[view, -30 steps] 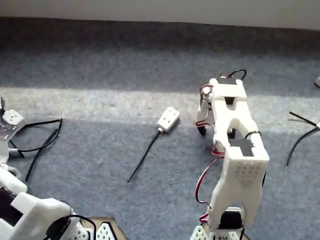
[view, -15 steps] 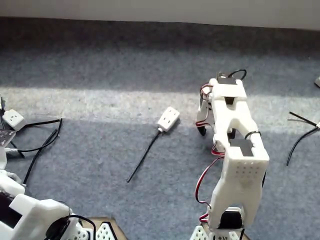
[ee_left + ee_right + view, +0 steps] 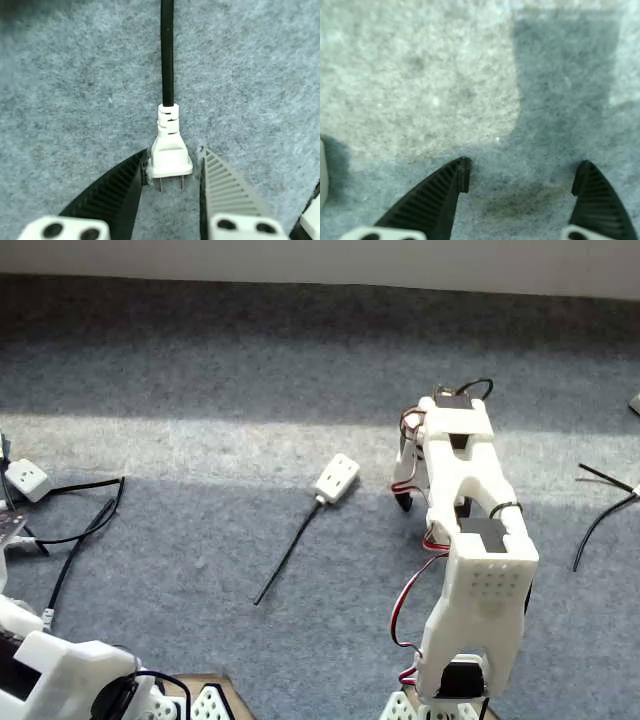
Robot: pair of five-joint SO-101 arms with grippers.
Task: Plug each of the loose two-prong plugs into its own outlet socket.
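- Your left gripper [image 3: 173, 162] straddles the white two-prong plug [image 3: 170, 155]. The plug lies flat on the grey felt-like mat [image 3: 65, 90]. Its round black cord [image 3: 167, 50] runs straight away from the wrist, and the prongs point back toward it.
- The jaws stand barely wider than the plug. The black finger [image 3: 117, 192] touches the plug's flange, and the pale ribbed finger [image 3: 225, 187] sits just beside it with a sliver of mat between. I judge nothing is gripped yet.
- Close slowly and evenly on the wide body, not on the ribbed collar where the cord enters. If one finger pushes first, the plug is likely to twist.
- Keep the prongs free of both fingers. Since they face the wrist, expect to turn or regrip the plug before insertion.
- Lift gently, because the stiff cord may drag or swing the plug.
- Your right gripper [image 3: 522, 175] is spread wide and holds nothing. It hangs over the mat near the white rectangular outlet socket [image 3: 337, 478], which lies mid-table with a thin black lead [image 3: 288, 555].
- Use that free gripper to steady the socket, since it is likely to slide when pushed.
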